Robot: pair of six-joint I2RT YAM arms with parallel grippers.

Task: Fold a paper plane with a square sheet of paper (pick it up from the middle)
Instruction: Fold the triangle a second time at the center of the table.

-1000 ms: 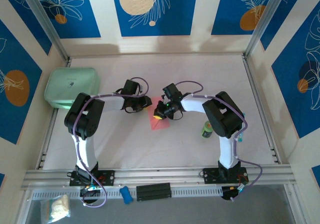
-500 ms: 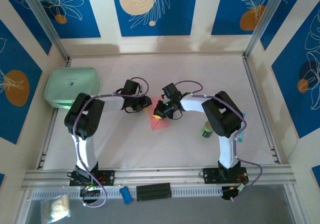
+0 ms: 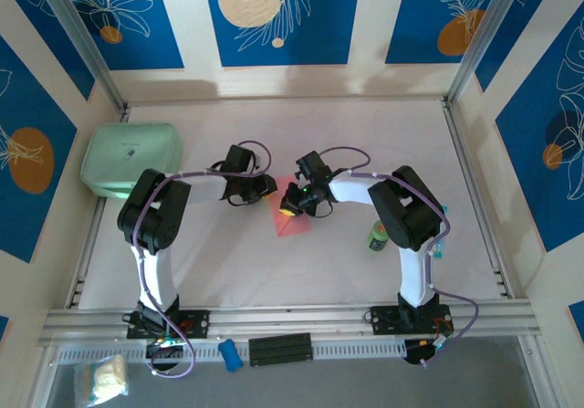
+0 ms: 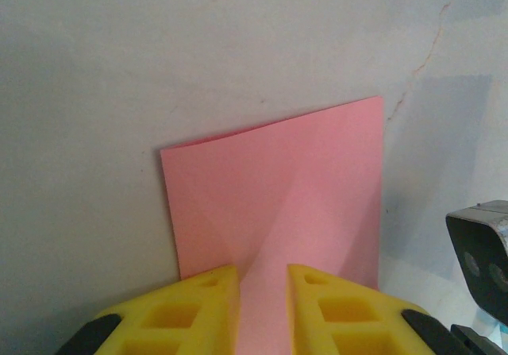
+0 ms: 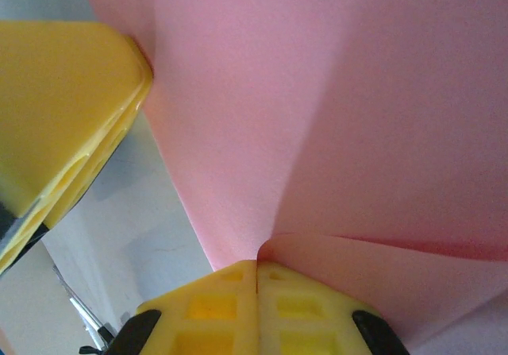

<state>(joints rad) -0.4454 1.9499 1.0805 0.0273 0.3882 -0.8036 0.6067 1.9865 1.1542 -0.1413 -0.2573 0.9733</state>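
Note:
The square sheet of paper (image 3: 294,221) is pink and lies creased near the table's middle. My right gripper (image 3: 288,211) is shut on it. In the right wrist view the yellow pads (image 5: 230,291) meet and pinch a raised fold of the sheet (image 5: 317,93). My left gripper (image 3: 267,187) stands at the sheet's far left edge. Its yellow fingers (image 4: 190,307) are a little apart, and the sheet (image 4: 278,196) shows in the gap and beyond them. A diagonal crease runs across the paper. The paper plane is out of view.
A mint-green case (image 3: 130,159) sits at the left wall. A small green can (image 3: 378,235) stands right of the sheet, beside the right arm. An aluminium rail (image 3: 292,321) runs along the near edge. Walls close in on three sides.

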